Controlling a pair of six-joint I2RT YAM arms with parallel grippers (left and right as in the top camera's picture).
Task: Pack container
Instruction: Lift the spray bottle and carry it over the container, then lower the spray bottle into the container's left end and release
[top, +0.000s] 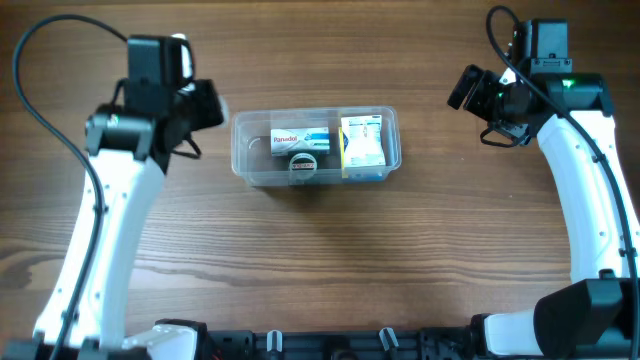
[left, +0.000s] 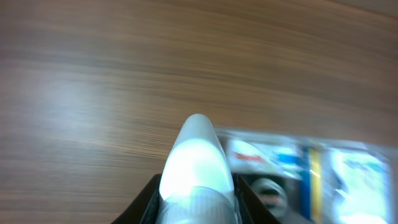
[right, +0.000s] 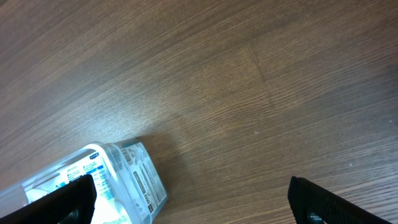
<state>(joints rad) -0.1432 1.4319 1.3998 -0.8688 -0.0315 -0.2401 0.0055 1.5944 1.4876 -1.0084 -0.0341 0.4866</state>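
Hovering in the upper left of the overhead frame, my left pincer (top: 208, 105) is partly closed and grips a white, rounded object, just left of the container (top: 243, 160). That clear tub sits at top centre on the wooden table (top: 320, 260). It holds a red-and-white Panadol box (top: 300, 138), a round dark-topped item (top: 303, 166) just below it, and a blue-and-yellow box (top: 362, 142) at its right end. My right pincer (top: 466, 88), upper right, stands wide and empty, well apart from the tub.
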